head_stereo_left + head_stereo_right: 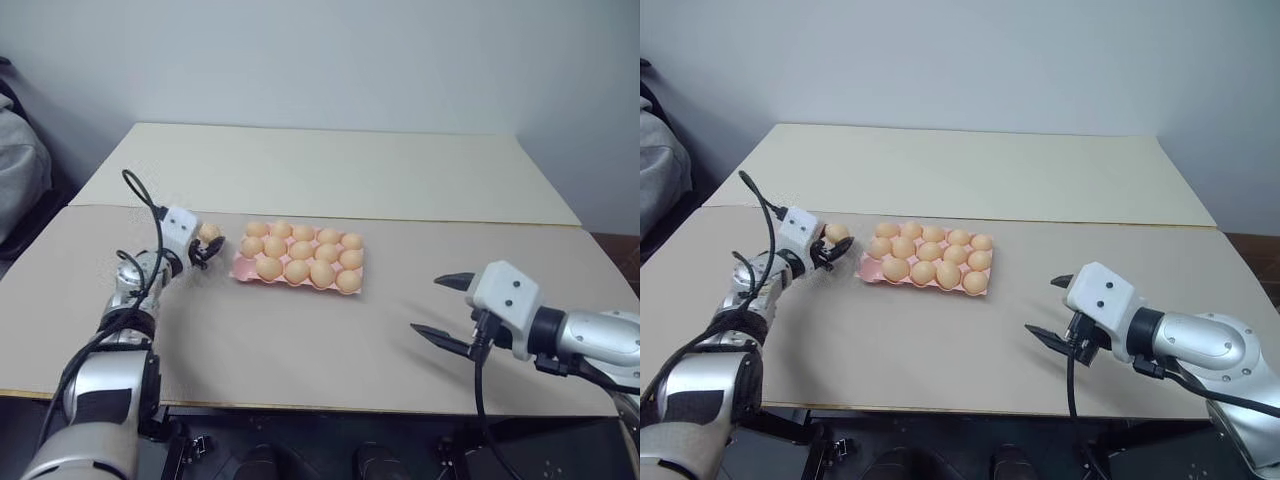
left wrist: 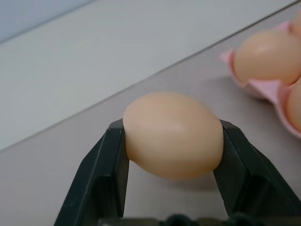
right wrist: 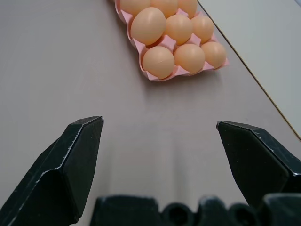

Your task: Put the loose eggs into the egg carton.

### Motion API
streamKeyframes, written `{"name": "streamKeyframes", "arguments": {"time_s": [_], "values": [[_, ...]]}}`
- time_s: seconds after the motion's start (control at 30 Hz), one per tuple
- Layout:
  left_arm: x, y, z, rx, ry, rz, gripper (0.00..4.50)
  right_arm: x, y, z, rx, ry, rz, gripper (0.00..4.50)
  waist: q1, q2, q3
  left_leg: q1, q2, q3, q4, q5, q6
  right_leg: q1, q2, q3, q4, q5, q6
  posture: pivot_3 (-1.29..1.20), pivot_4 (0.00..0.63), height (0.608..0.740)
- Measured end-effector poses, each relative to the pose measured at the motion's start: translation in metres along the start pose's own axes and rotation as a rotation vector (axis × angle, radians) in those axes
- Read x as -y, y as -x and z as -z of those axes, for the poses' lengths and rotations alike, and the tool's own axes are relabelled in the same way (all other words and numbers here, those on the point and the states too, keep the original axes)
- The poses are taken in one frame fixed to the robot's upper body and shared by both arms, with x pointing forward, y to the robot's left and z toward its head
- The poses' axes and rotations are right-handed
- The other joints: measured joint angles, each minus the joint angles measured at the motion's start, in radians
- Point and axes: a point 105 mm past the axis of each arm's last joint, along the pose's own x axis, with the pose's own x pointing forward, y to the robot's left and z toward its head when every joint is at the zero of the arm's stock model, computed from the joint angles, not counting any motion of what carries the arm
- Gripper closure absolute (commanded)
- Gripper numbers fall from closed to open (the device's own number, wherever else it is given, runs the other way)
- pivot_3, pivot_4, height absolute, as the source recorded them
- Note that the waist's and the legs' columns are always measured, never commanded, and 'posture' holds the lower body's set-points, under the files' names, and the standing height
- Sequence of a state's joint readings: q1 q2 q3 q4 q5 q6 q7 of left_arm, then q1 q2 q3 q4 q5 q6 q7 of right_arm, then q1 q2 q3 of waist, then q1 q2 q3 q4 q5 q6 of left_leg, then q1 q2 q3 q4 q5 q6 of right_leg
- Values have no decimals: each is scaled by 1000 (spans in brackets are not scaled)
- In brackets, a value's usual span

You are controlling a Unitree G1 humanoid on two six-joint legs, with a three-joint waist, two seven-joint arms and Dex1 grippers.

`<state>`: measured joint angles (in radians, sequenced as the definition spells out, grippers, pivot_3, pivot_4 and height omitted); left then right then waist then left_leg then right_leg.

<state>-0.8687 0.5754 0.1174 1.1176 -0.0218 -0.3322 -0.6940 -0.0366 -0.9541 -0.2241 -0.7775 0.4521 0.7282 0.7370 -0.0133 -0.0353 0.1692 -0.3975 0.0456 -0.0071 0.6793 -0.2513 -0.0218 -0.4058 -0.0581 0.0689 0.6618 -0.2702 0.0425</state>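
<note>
I have the left tool (image 1: pixel 207 247) clamped on an egg (image 1: pixel 209 233), pinched across its sides so it won't roll out, just beside the carton's (image 1: pixel 246 270) left edge and clear of the surface (image 1: pixel 300 340). The carton looks nearly full; I cannot tell which cup is free. My right tool (image 1: pixel 445 310) waits wide open, empty, well apart so it stays out of the way.
</note>
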Motion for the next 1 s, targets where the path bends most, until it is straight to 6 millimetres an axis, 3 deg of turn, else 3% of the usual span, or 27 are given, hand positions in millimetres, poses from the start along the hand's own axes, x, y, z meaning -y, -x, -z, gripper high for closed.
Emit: {"name": "streamKeyframes", "arguments": {"time_s": [0.1,0.27,0.37,0.57,0.77,1.0], "values": [[10,11,-7,82,7,87,2296,-1,0,1,0,-6,3,0,-1,0,0,0,0,0,0,0,0,0,0,0,0,0,0,0,150,740],[46,28,-18,146,13,305,2296,-1,-1,1,5,-10,17,0,0,0,0,0,0,0,0,0,0,0,0,0,1,0,0,0,150,740],[62,29,-23,143,12,384,2296,-1,-2,0,23,-22,24,0,4,0,0,1,0,0,0,0,0,1,0,0,1,0,0,0,150,740],[70,23,-23,133,2,402,2296,0,-3,-1,27,-23,31,0,1,0,0,1,0,0,0,0,0,1,0,0,0,0,0,0,150,740],[68,18,-28,147,7,403,356,-1,-2,-1,29,-24,37,0,1,0,0,1,0,0,0,0,0,1,0,0,0,0,0,0,150,740],[72,20,-37,202,44,425,356,-2,-2,0,26,-27,39,0,0,0,0,1,0,0,0,0,0,1,0,0,0,0,0,0,150,740]]}}
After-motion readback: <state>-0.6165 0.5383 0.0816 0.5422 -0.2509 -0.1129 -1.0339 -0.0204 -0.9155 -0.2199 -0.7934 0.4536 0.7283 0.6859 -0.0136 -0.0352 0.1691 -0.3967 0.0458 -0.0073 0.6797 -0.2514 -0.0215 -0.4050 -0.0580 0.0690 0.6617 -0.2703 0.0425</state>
